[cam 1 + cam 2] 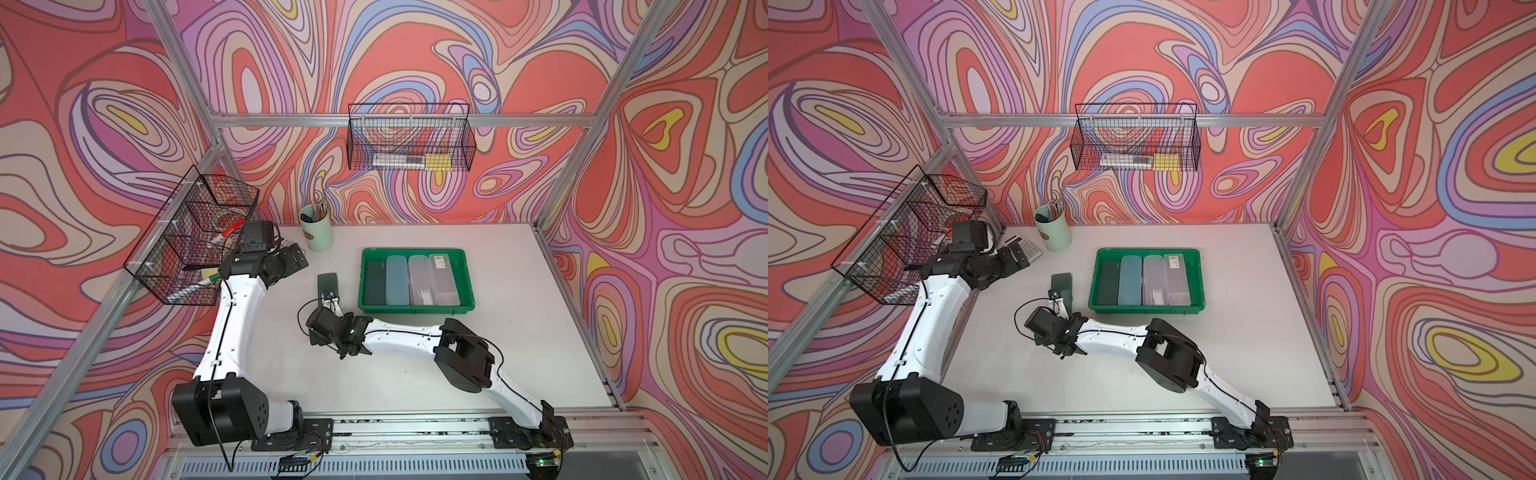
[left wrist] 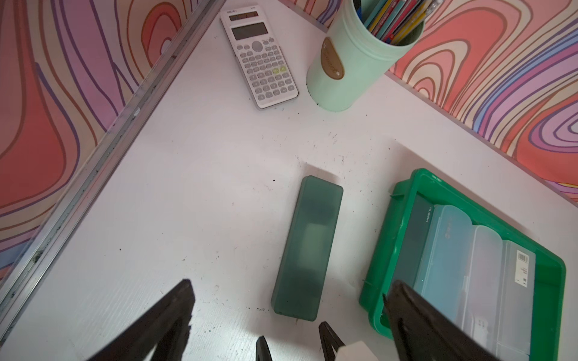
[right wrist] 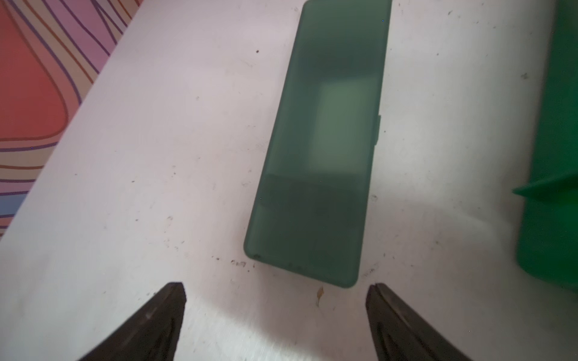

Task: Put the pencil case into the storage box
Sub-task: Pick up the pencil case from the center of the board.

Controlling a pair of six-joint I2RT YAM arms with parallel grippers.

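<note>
The pencil case [image 1: 327, 282] [image 1: 1061, 282] is a frosted dark green oblong lying flat on the white table, left of the storage box. The storage box [image 1: 415, 310] [image 1: 1146, 309] is a bright green tray holding several other cases side by side. My right gripper [image 1: 329, 297] [image 3: 276, 290] is low at the case's near end, open, with the tips just short of the case [image 3: 322, 140] and nothing between them. My left gripper [image 1: 296, 258] [image 2: 291, 286] hangs open at the back left, well above the table, looking down on the case [image 2: 308, 247] and box [image 2: 386, 250].
A white calculator [image 2: 259, 56] and a mint cup of pens [image 1: 316, 232] stand at the back left. Black wire baskets hang on the left wall [image 1: 195, 237] and the back wall [image 1: 409, 141]. The box's side wall [image 3: 550, 234] is close to the right gripper.
</note>
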